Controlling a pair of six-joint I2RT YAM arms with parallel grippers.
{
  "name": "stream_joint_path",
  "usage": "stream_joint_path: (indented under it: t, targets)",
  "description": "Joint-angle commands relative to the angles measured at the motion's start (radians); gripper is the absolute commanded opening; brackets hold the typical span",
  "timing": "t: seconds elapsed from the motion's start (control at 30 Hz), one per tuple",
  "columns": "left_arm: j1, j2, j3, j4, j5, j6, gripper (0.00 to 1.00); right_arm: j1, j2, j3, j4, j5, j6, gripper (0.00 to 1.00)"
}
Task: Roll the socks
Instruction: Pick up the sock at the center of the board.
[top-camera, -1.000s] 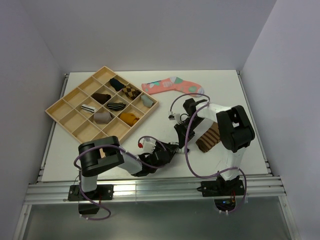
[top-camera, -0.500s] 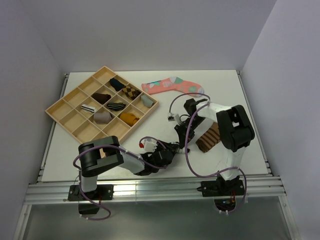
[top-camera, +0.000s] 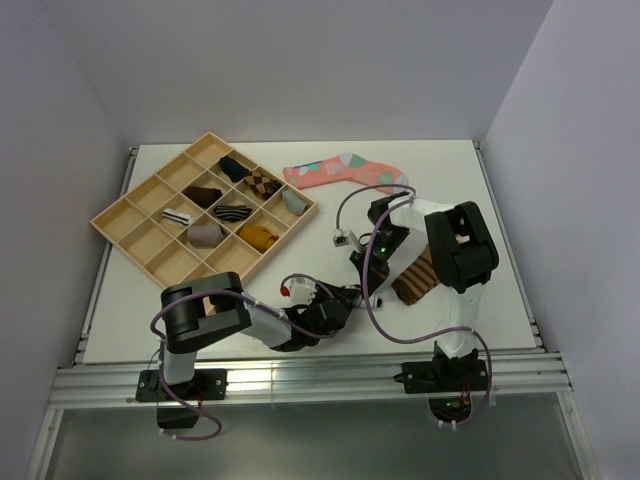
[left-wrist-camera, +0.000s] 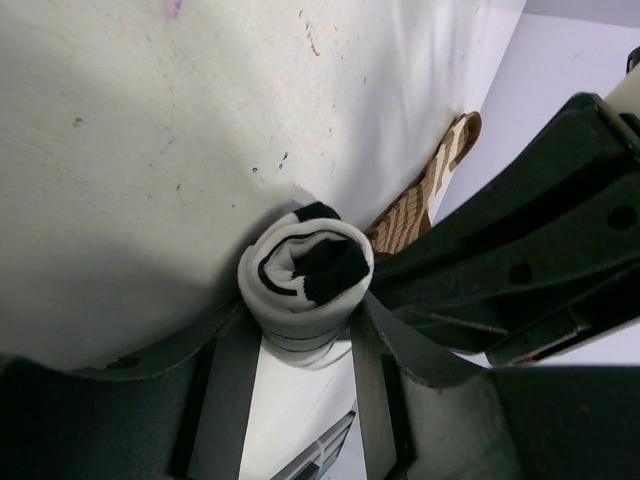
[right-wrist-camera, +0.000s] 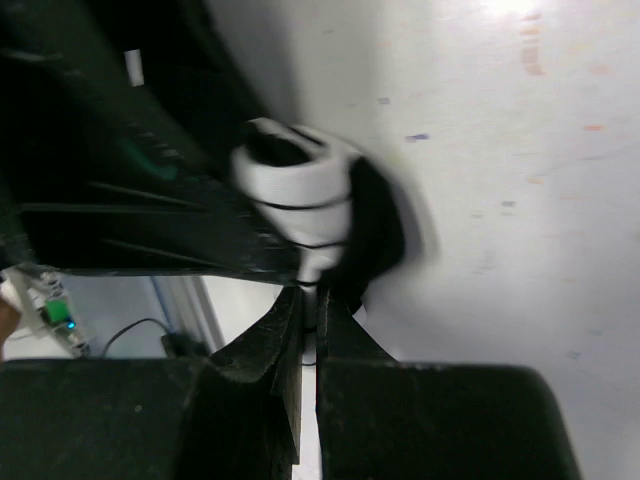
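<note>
Short white sock with thin black stripes (left-wrist-camera: 305, 280), rolled into a tight bundle, sits near the middle of the worktop (top-camera: 450, 180), clamped by the left hand (left-wrist-camera: 305, 335). The closed right hand (right-wrist-camera: 308, 300) meets its end. Long brown tan-banded sock (top-camera: 415, 275) lies flat just right, nearer the right arm.

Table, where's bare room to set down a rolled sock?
Bare: the table's back right corner, right of the pink sock; also the front left, between tray and left arm. Crowded: centre front, where left gripper and right gripper meet at the white sock, brown sock alongside.
</note>
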Motion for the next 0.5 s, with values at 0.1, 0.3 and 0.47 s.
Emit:
stream_joint_path:
  t: [0.1, 0.3, 0.47]
  targets:
    - [0.031, 0.083, -0.002, -0.17, -0.034, -0.086, 0.46, 0.036, 0.002, -0.031, -0.269, -0.107, -0.117, 0.0]
    - [0.031, 0.097, 0.017, -0.18, -0.032, -0.072, 0.46, 0.04, 0.003, -0.028, -0.325, -0.111, -0.177, 0.0]
    - [0.031, 0.114, 0.028, -0.186, -0.016, -0.058, 0.3, 0.038, 0.013, -0.028, -0.323, -0.111, -0.18, 0.0]
